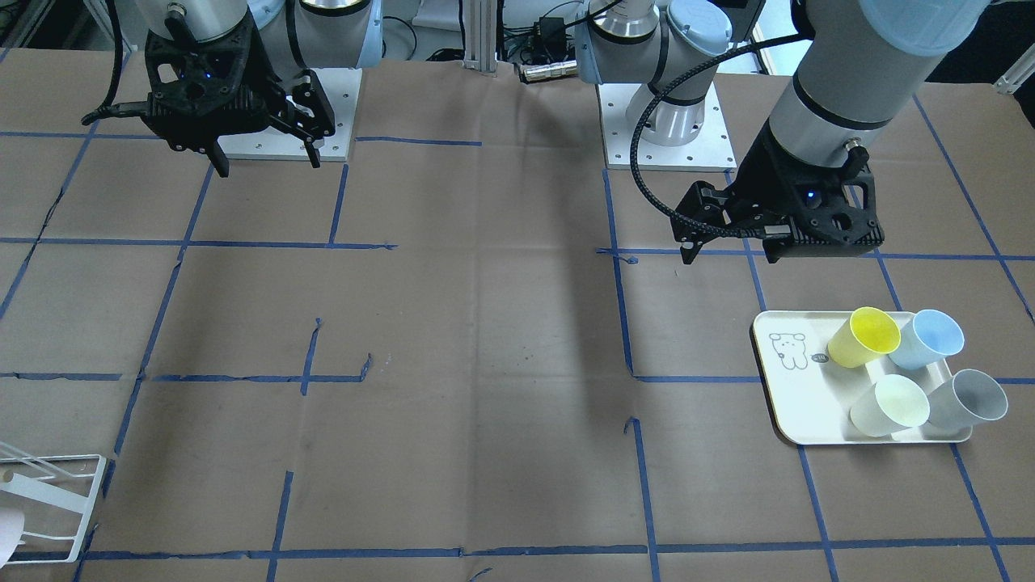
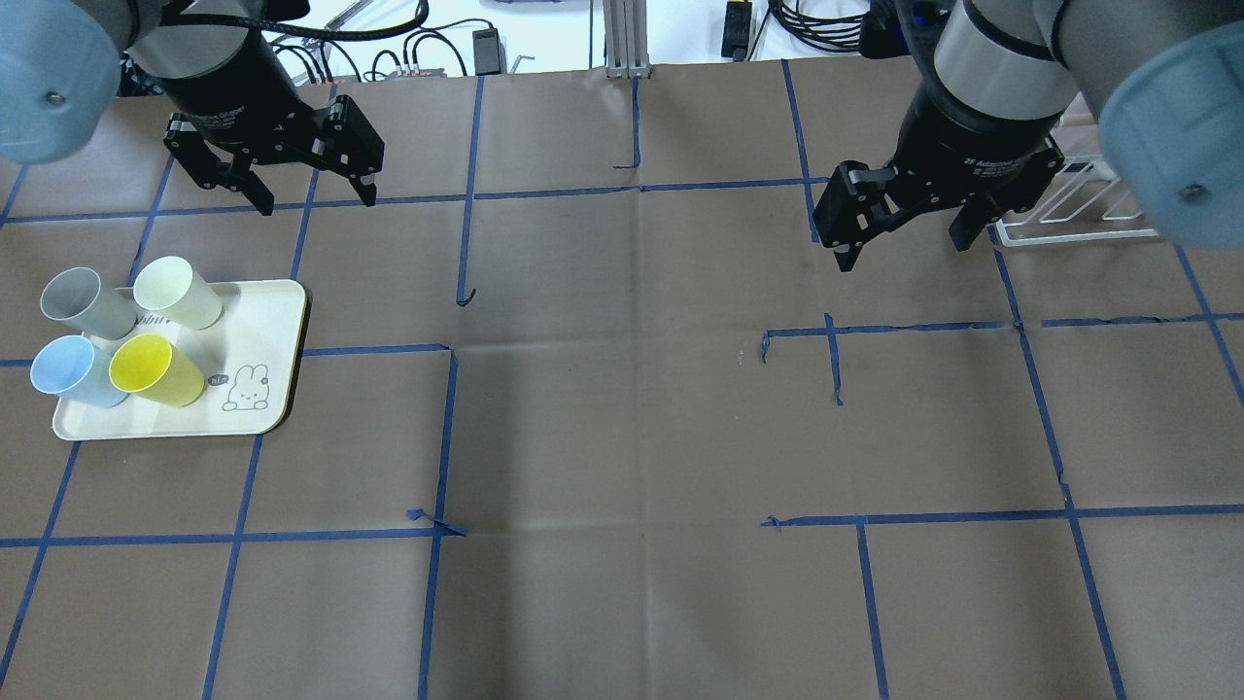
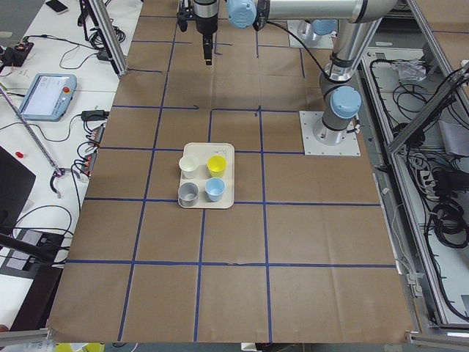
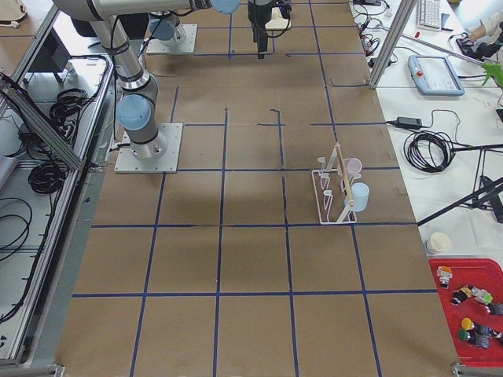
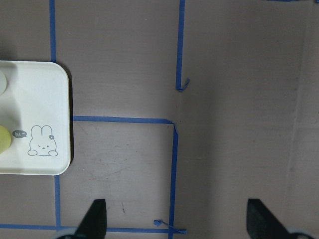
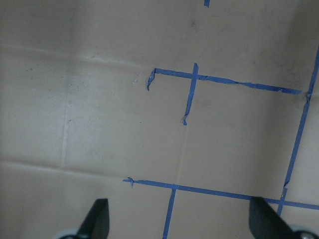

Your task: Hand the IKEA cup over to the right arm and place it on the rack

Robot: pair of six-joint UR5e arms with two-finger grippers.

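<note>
Left hand, right hand point down above table; both spread.

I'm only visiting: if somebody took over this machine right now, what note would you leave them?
Left gripper: jaws open, empty, above the table beside the cream tray with an animal drawing.
Right gripper: jaws open, empty, near the white wire rack.
On the tray: grey plastic cup, pale green cup, blue cup, yellow cup.
On the rack: pinkish cup, light-blue cup.
Nothing held yet.
Left: grasp a tray cup, hand over, rack it.
</note>
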